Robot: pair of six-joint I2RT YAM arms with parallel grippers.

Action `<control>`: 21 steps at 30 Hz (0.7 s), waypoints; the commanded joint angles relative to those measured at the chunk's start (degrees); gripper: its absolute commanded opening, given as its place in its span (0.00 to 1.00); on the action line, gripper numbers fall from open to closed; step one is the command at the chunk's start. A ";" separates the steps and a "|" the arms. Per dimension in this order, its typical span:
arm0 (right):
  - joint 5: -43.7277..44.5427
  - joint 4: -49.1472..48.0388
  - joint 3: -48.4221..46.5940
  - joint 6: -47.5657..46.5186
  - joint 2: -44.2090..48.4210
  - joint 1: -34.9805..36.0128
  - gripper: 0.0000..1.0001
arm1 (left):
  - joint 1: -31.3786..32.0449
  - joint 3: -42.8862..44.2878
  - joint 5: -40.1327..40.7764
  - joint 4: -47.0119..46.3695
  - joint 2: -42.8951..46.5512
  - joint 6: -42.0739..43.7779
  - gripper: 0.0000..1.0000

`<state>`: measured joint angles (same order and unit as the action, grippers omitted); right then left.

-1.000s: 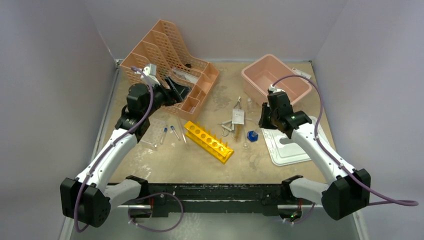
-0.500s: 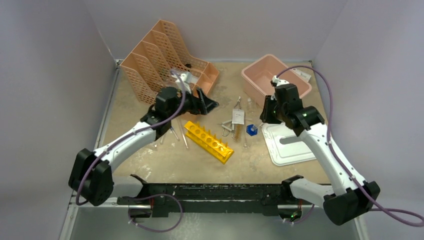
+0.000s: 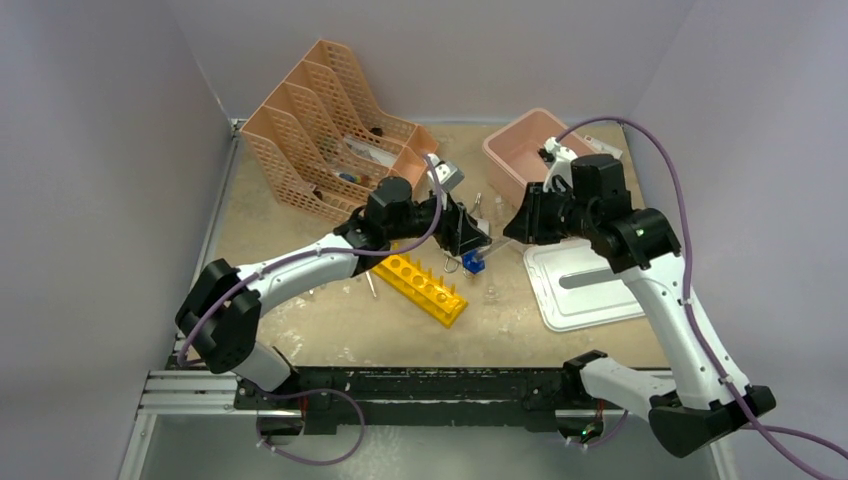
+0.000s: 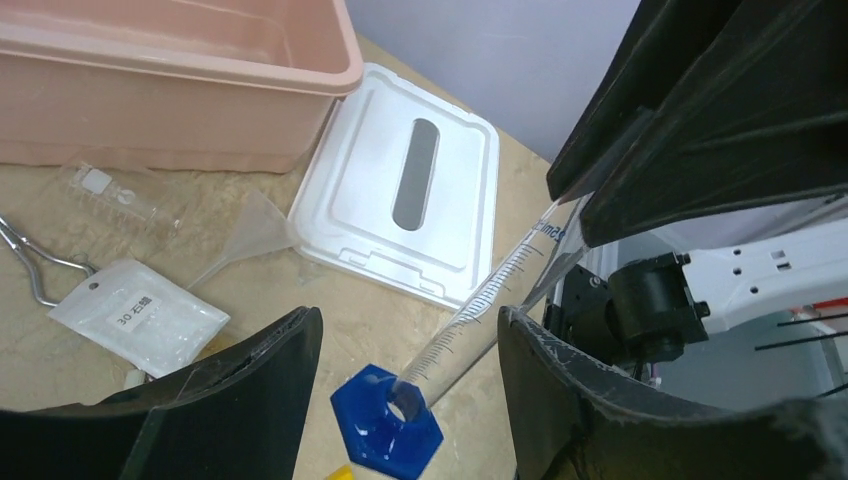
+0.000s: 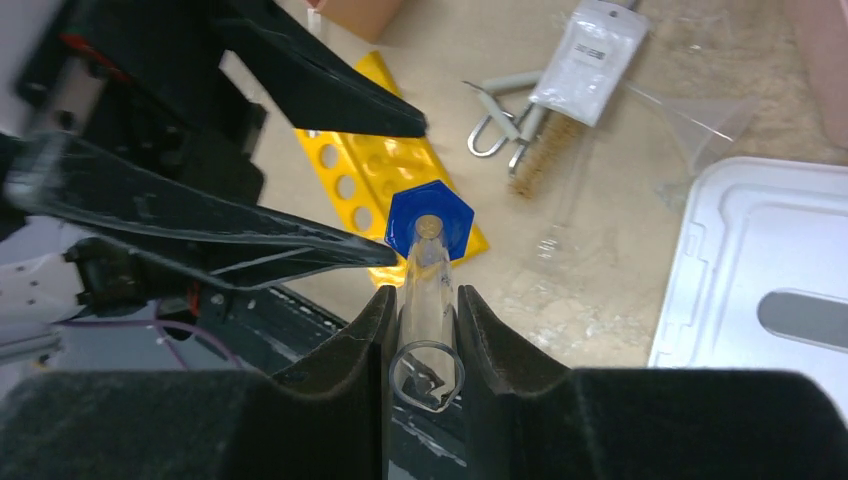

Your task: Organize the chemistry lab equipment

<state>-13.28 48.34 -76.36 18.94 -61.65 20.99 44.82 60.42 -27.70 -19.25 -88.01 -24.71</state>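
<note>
Within the last second the left claw [image 4: 408, 322] has swung from the organizer [image 3: 320, 130] at upper left to mid-frame. The right claw [image 5: 420, 300] has lifted the cylinder [image 4: 480, 320] to meet it, which looks like a handover under way. The right claw is clamped on the cylinder's open end. The left claw stands wide, one finger each side near the blue foot [image 5: 430, 220], not yet gripping. The cylinder is clear, graduated and tilted, off the tabletop [image 3: 250, 235] and close to the yellow rack [image 3: 420, 283].

Top camera overlooks the whole table [image 3: 330, 325] from high above its near edge. Wrist cameras, close behind left hand [image 4: 405, 330] and right hand [image 5: 425, 300], share the blue-based cylinder [image 4: 470, 332] between them.
</note>
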 commanded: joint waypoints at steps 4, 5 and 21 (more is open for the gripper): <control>-8.42 1.03 -7.96 2.48 -1.08 0.19 0.21 | 0.57 -2.85 -10.78 -7.96 1.31 4.17 0.61; -8.43 1.50 -8.35 2.50 -1.43 0.19 0.21 | 0.62 -3.53 -11.75 -8.69 1.79 4.08 0.61; -11.40 -7.02 -4.38 7.17 -3.08 0.20 0.21 | 1.19 -3.89 -9.47 -4.95 3.43 8.63 0.12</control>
<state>-21.12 47.48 -82.46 22.98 -64.64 20.86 46.44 55.42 -40.05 -22.79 -86.46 -16.64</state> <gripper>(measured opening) 0.273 0.220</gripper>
